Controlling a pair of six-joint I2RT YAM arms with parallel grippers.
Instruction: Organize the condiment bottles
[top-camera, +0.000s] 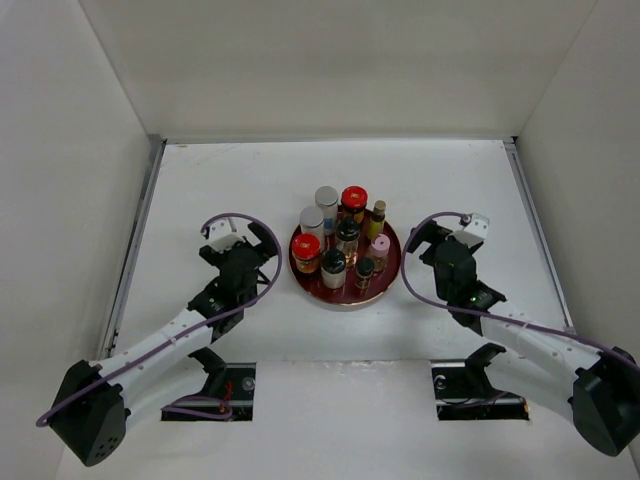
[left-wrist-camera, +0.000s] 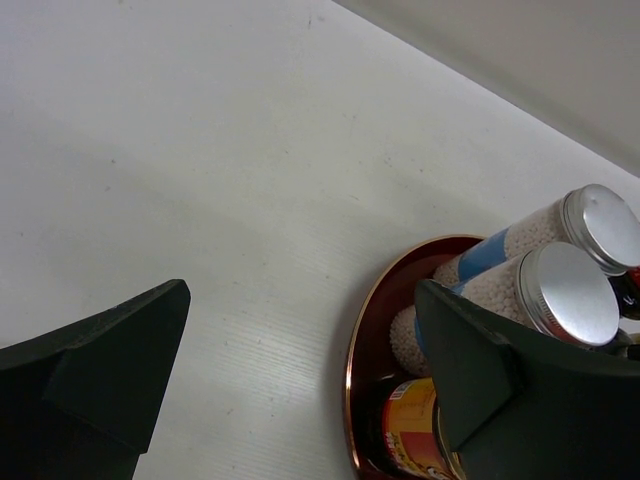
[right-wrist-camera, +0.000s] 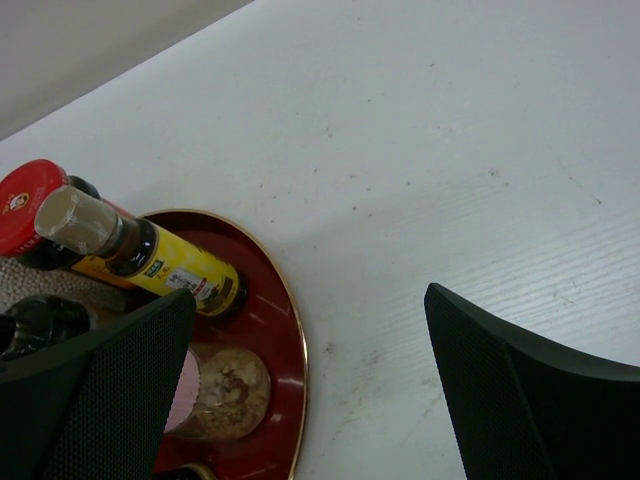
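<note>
Several condiment bottles stand together on the round dark red tray (top-camera: 341, 300) at the table's middle: two silver-capped jars (top-camera: 327, 197), two red-capped jars (top-camera: 306, 247), a yellow-labelled bottle (top-camera: 378, 215), a pink-capped jar (top-camera: 380, 247) and black-capped ones (top-camera: 347, 232). My left gripper (top-camera: 267, 250) is open and empty just left of the tray; in its wrist view (left-wrist-camera: 300, 375) the right finger (left-wrist-camera: 490, 380) overlaps the silver-capped jars (left-wrist-camera: 570, 293) and a red-and-yellow-labelled jar (left-wrist-camera: 415, 430). My right gripper (top-camera: 413, 250) is open and empty just right of the tray; its wrist view (right-wrist-camera: 310, 390) shows the yellow bottle (right-wrist-camera: 150, 255) and pink-capped jar (right-wrist-camera: 225, 390).
White walls enclose the table at the back and both sides. Metal rails (top-camera: 135, 240) run along the left and right edges. Two cut-outs (top-camera: 225, 385) with the arm bases sit at the near edge. The tray's gold rim (right-wrist-camera: 297, 330) lies between my right fingers.
</note>
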